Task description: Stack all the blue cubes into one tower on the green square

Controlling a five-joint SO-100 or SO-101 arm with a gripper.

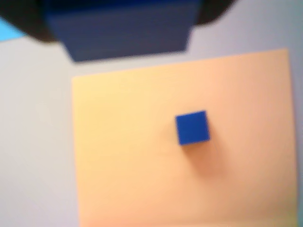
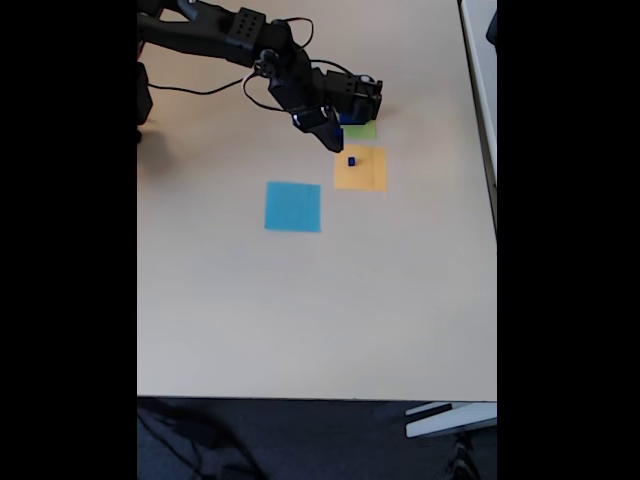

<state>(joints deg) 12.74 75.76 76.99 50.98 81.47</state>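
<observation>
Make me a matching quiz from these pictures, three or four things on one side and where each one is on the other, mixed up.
Things
1. cube that looks small in the wrist view
2. cube that looks big in the wrist view
3. blue square
4. green square

Places
A. alone, left of the orange square in the fixed view
B. on the orange square
C. partly under the arm
D. in the gripper

Pairs: 1-B, 2-D, 3-A, 4-C

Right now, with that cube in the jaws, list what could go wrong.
1. The gripper holds a small blue cube high at the wrist view's top edge, blurred; how firm the grip is cannot be judged, so it may slip.
2. The other blue cube sits on the orange square, not the green square; it still needs moving.
3. In the fixed view the arm partly hides the green square, so placement may be off.
</observation>
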